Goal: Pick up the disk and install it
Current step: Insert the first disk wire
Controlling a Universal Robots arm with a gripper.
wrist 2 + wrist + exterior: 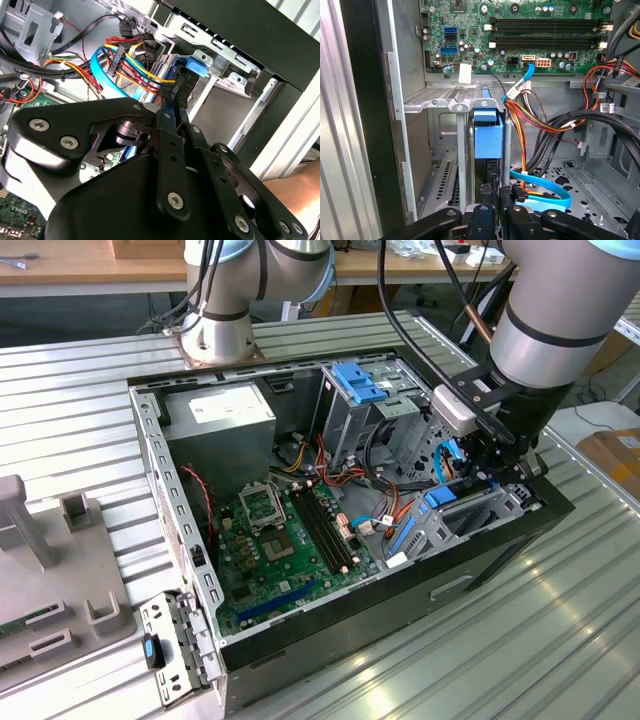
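Blue plastic marks the disk [487, 140]: in the first wrist view it stands on edge inside the lower drive bay of the open computer case [185, 540], slotted between the bay's grey sheet-metal guides, just beside the orange, yellow and red wire bundle [532, 112] and the pale blue data cable [545, 192]. The pincer [499, 197] sits directly over the disk's near edge with its black fingers [485, 212] drawn close together, apparently pinching that thin edge, though the contact itself is hidden. By my judgement the disk is a dense, rigid slab, fairly heavy for its thickness, with smooth metal faces that could slip; the carrier rail is the softer, grippier part, so the narrow edges framed by it are the sensible hold, kept square to the guides and clear of the cables.
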